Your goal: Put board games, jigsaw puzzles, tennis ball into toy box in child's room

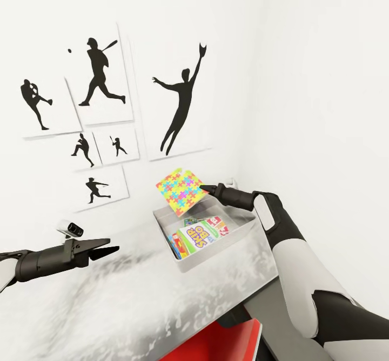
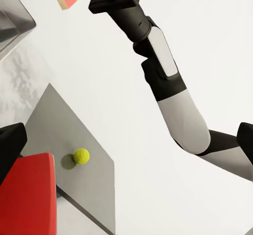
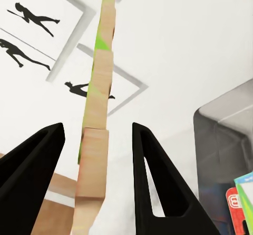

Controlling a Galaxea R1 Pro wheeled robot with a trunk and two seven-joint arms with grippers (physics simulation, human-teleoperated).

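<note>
A jigsaw puzzle [image 1: 180, 191] hangs tilted just above the light-grey toy box [image 1: 189, 265] on the table [image 1: 108, 301]. My right gripper [image 1: 206, 190] is at the puzzle's right corner. In the right wrist view the puzzle [image 3: 97, 140] stands edge-on between the spread fingers [image 3: 153, 182], with a gap on each side. Board games [image 1: 197, 237] lie in the box, one green-edged, one red. My left gripper [image 1: 111, 246] hovers empty over the table, left of the box. The tennis ball [image 2: 80, 155] rests on a lower grey surface.
Baseball-player silhouette pictures [image 1: 102, 75] hang on the white wall behind the table. The box stands near the room's corner. Something red shows below the table's front edge. A small white and black camera [image 1: 70, 227] sits on my left wrist.
</note>
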